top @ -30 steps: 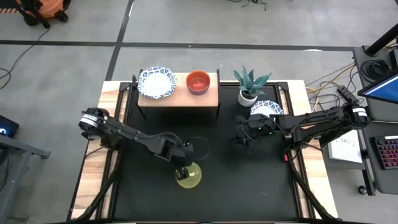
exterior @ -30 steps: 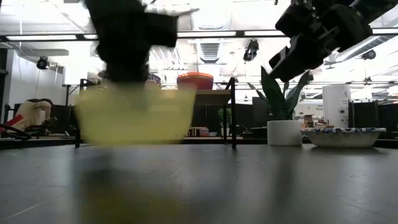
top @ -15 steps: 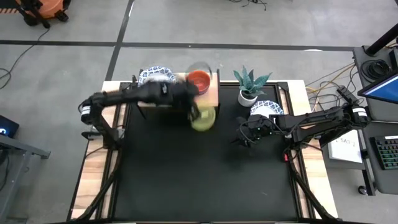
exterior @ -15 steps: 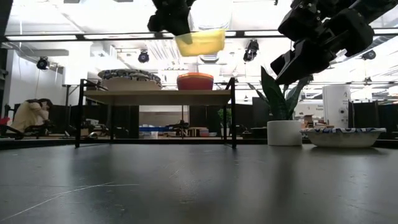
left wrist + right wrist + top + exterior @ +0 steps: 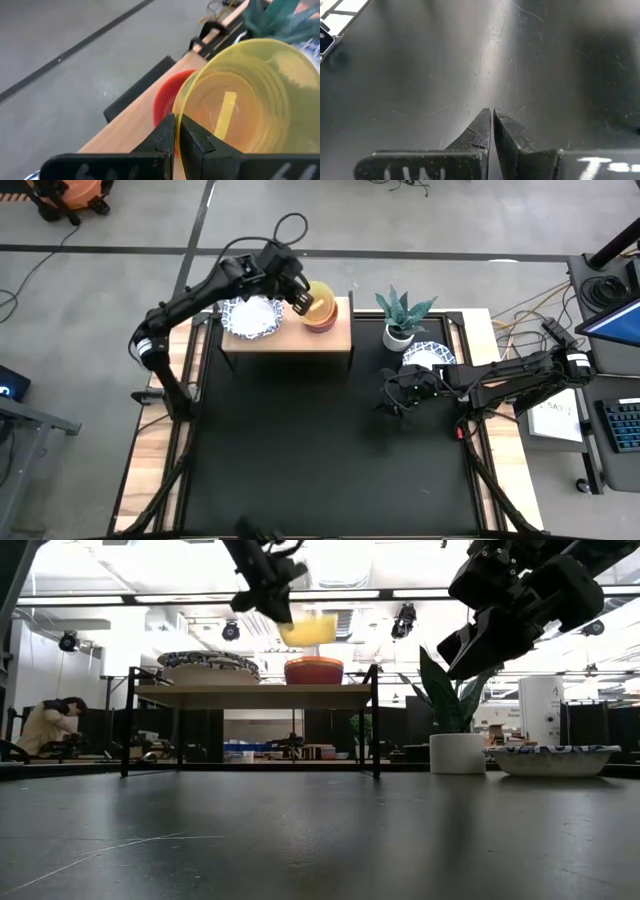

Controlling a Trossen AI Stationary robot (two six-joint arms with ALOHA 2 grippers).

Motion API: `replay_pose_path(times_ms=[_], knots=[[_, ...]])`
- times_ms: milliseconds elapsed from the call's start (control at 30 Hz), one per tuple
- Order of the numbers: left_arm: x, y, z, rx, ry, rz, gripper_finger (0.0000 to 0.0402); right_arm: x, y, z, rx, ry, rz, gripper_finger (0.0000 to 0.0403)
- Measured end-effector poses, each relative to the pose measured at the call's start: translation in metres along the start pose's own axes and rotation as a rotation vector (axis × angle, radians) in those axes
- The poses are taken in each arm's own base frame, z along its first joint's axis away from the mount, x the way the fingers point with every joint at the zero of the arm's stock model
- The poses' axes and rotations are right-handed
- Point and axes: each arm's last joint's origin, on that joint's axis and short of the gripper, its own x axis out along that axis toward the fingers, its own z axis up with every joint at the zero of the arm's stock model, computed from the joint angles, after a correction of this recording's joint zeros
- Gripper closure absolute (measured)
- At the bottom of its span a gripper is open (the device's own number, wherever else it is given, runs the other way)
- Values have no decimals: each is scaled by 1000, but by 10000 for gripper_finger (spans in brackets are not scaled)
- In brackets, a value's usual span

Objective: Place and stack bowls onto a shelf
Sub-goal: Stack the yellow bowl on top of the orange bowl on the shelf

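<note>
The black counter (image 5: 330, 450) spreads between pale wooden side strips, its surface marked with fine scratches in the right wrist view. At its far edge stands the shelf (image 5: 290, 338), a light-wood board on thin black legs. The left arm (image 5: 190, 295) reaches from the left side over the shelf, and the right arm (image 5: 520, 375) lies low along the right side of the counter. A white bowl with a blue-patterned rim (image 5: 252, 316) sits on the left part of the shelf, and a second patterned bowl (image 5: 428, 355) rests on the counter at the right, just beside a white pot holding a green plant (image 5: 400, 320). The red bowl (image 5: 314, 670) sits on the right part of the shelf. The left gripper (image 5: 298, 298) hangs above it with its jaws closed on the rim of the yellow bowl (image 5: 320, 301), one finger inside the wall and one outside; in the low view the yellow bowl is tilted and clear of the red bowl, directly over it. The right gripper (image 5: 392, 395) hovers over bare counter near the patterned bowl, its jaws pressed together and holding nothing. White letters show on the right gripper's body in the right wrist view, cut off at the edge and not readable.
</note>
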Motion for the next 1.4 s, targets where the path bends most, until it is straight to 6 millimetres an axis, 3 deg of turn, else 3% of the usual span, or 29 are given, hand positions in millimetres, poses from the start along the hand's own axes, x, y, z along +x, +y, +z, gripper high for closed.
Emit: replay_pose_path(times_ms=[400, 767, 1200, 1400], knots=[[35, 1, 0, 34, 31, 18, 402, 0, 0, -1, 16, 7, 1, 392], [36, 2, 0, 53, 27, 51, 393, 0, 0, -1, 15, 7, 0, 392], [33, 1, 3, 93, 11, 48, 296, 0, 0, -1, 21, 6, -1, 392], [26, -1, 6, 163, -6, 42, 306, 0, 0, 0, 20, 1, -2, 392]])
